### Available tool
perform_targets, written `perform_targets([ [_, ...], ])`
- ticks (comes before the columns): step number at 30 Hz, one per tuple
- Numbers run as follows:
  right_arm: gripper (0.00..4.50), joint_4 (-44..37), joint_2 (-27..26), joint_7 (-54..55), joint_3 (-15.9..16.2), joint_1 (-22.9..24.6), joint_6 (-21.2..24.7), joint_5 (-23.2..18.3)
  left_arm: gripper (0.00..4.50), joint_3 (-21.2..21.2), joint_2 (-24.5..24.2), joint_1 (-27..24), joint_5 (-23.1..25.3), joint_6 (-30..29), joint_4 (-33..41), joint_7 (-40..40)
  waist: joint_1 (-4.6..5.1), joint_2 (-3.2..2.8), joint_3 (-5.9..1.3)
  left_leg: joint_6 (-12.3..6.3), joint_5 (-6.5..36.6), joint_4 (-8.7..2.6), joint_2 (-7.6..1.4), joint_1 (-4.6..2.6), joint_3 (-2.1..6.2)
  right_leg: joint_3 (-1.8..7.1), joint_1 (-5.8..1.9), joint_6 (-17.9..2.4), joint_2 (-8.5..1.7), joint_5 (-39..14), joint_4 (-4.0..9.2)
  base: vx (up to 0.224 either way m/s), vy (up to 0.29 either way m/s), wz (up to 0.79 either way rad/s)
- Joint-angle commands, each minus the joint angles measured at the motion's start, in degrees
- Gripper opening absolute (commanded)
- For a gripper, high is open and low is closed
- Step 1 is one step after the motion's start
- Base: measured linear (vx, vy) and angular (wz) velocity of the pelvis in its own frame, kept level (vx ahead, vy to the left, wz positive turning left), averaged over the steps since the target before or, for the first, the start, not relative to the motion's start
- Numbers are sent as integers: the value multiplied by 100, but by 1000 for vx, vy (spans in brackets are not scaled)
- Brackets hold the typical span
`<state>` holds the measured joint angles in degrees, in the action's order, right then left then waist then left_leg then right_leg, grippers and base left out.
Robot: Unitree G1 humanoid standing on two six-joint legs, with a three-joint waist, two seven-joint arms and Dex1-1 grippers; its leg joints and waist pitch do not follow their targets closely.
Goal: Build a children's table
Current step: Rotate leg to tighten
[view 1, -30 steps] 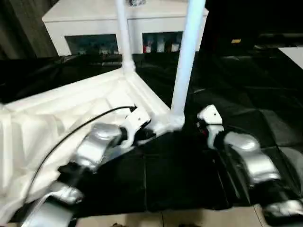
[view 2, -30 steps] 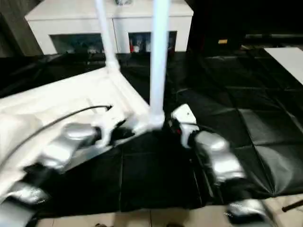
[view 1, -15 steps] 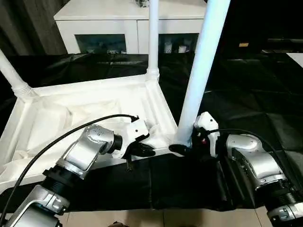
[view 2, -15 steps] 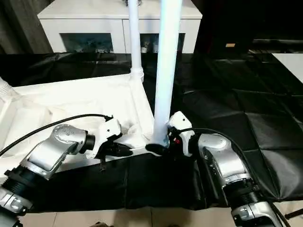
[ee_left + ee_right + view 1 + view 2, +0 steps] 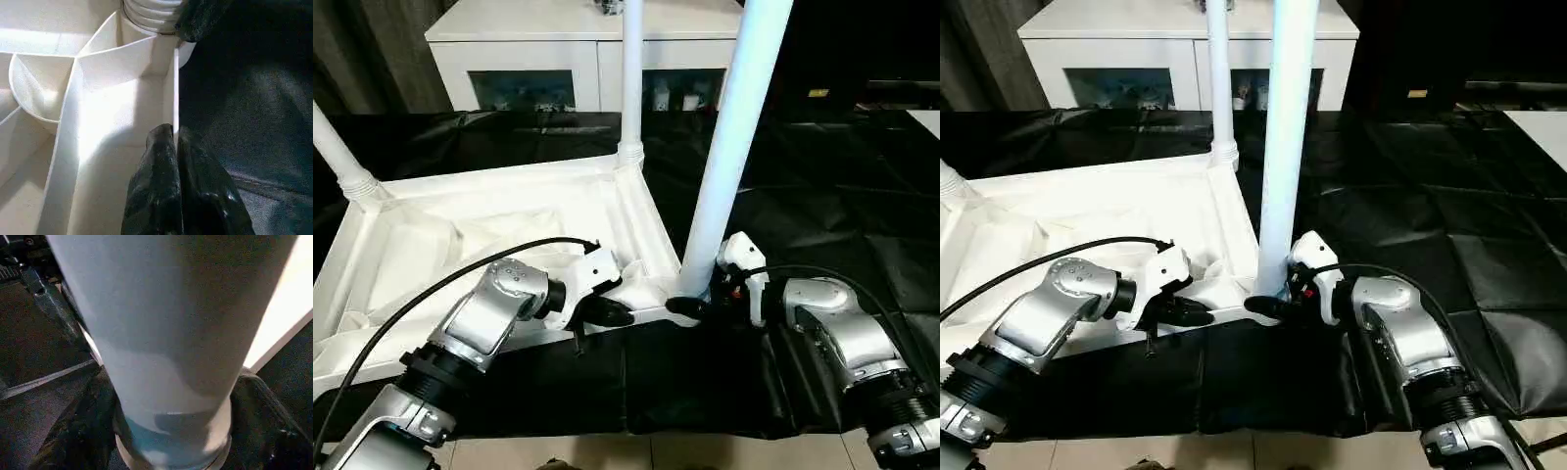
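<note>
The children's table lies upside down: its white ribbed tabletop (image 5: 489, 211) rests on black cloth. Three white legs stand in corner sockets, a thick near one (image 5: 729, 147), a far one (image 5: 631, 78) and one at the left (image 5: 337, 157). My left gripper (image 5: 612, 313) is shut, its fingertips (image 5: 164, 134) pressed together at the thin near rim beside the near leg's socket. My right gripper (image 5: 690, 305) straddles the foot of the near leg, and its black fingers (image 5: 83, 431) hug both sides of the ribbed collar.
A white glass-doored cabinet (image 5: 558, 39) stands behind the tabletop. Black quilted cloth (image 5: 822, 196) covers the floor to the right and front, with pale tiles at the near edge. A black cable (image 5: 460, 284) arcs over my left forearm.
The camera has tilted and settled. My right gripper's fingers have drawn in around the foot of the near leg. The left gripper stays shut at the rim.
</note>
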<state>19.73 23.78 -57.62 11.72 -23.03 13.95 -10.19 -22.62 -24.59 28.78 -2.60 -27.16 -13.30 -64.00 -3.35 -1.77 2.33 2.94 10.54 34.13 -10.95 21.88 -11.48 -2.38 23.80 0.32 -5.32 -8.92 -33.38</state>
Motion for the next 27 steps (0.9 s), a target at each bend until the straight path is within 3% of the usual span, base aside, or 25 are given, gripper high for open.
perform_targets([
  [1, 270, 232, -13, 273, -32, -91, -27, 184, 0, -131, -5, -53, 28, -86, -48, -35, 6, 55, -367, -327, 1059, -399, -180, -119, 76, 140, -278, -1444, -219, -941, 268, 0, 0, 0],
  [2, 270, 331, -75, 473, -66, -121, -59, 248, 0, -117, 33, -44, 40, -89, -90, 27, 8, 57, -365, -305, 1092, -397, -179, -118, 76, 142, -276, -1435, -221, -993, 271, 0, 0, 0],
  [5, 269, 902, -500, 1759, -370, -334, -47, 467, 0, 25, 422, 115, 198, -119, -477, 725, 80, 61, -304, -53, 1600, -443, -153, -122, 90, 137, -245, -1251, -221, -1799, 360, 0, 0, 0],
  [6, 268, 1176, -868, 2632, -651, -445, 190, 431, 0, 193, 815, 322, 327, -139, -891, 1457, 114, 63, -287, 68, 1912, -451, -142, -170, 101, 132, -215, -1111, -219, -2287, 411, 0, 0, 0],
  [7, 268, 1283, -1054, 3066, -778, -488, 307, 416, 0, 284, 1011, 426, 358, -169, -1086, 1785, 157, 71, -268, 185, 2201, -451, -123, -210, 124, 110, -189, -959, -212, -2759, 468, -55, 2, 0],
  [8, 268, 1309, -1102, 3178, -809, -499, 334, 413, 0, 309, 1063, 455, 363, -179, -1136, 1869, 146, 64, -284, 216, 2274, -455, -123, -233, 147, 100, -188, -888, -230, -2902, 482, -50, 9, 0],
  [9, 267, 1338, -1158, 3309, -846, -511, 366, 409, 0, 337, 1123, 488, 369, -190, -1195, 1967, 163, 84, -290, 213, 2301, -463, -131, -231, 150, 102, -191, -827, -225, -2937, 501, -50, 9, 0],
  [10, 267, 1451, -1334, 3721, -943, -561, 410, 412, 0, 467, 1323, 600, 379, -199, -1401, 2354, 181, 58, -277, 193, 2345, -487, -131, -194, 161, 92, -194, -755, -219, -2896, 518, 0, 0, 0],
  [13, 267, 2016, -1884, 5097, -1321, -853, 402, 321, 0, 745, 1821, 921, 464, 32, -2032, 3478, 206, 47, -289, 229, 2502, -481, -110, -240, 170, 65, -153, -711, -206, -2939, 562, 0, 0, 0],
  [15, 267, 2451, -2197, 5696, -1413, -1119, 198, 319, 0, 864, 2044, 1080, 531, 312, -2365, 3967, 232, -11, -297, 225, 2630, -480, -92, -241, 182, 57, -131, -677, -217, -2945, 590, 0, 0, 0],
  [17, 267, 2671, -2360, 5913, -1405, -1276, 44, 411, 0, 900, 2149, 1174, 575, 457, -2552, 4104, 229, 18, -311, 205, 2663, -479, -86, -247, 184, 39, -143, -638, -208, -2890, 595, 0, 0, 0],
  [21, 267, 2662, -2572, 5543, -1378, -1365, -302, 327, 0, 865, 2164, 1211, 590, 520, -2645, 4032, 214, 11, -310, 99, 2609, -494, -97, -210, 173, 56, -159, -635, -215, -2723, 583, 0, 0, 0],
  [23, 323, 2448, -2513, 5230, -1256, -1318, -450, 403, 0, 864, 2129, 1208, 578, 543, -2654, 3965, 197, 11, -320, 64, 2472, -501, -103, -186, 167, 67, -184, -707, -213, -2512, 550, 0, 0, 0],
  [26, 347, 2292, -2385, 5088, -1186, -1313, -629, 476, 0, 809, 2057, 1218, 558, 632, -2693, 3841, 179, 19, -327, 4, 2265, -500, -108, -149, 152, 86, -209, -841, -220, -2216, 507, 0, 0, 0],
  [27, 361, 2248, -2313, 4998, -1185, -1316, -633, 453, 0, 770, 2023, 1212, 556, 667, -2695, 3744, 211, 24, -336, -1, 2139, -515, -102, -89, 174, 83, -272, -843, -228, -2111, 466, 0, 0, 0],
])
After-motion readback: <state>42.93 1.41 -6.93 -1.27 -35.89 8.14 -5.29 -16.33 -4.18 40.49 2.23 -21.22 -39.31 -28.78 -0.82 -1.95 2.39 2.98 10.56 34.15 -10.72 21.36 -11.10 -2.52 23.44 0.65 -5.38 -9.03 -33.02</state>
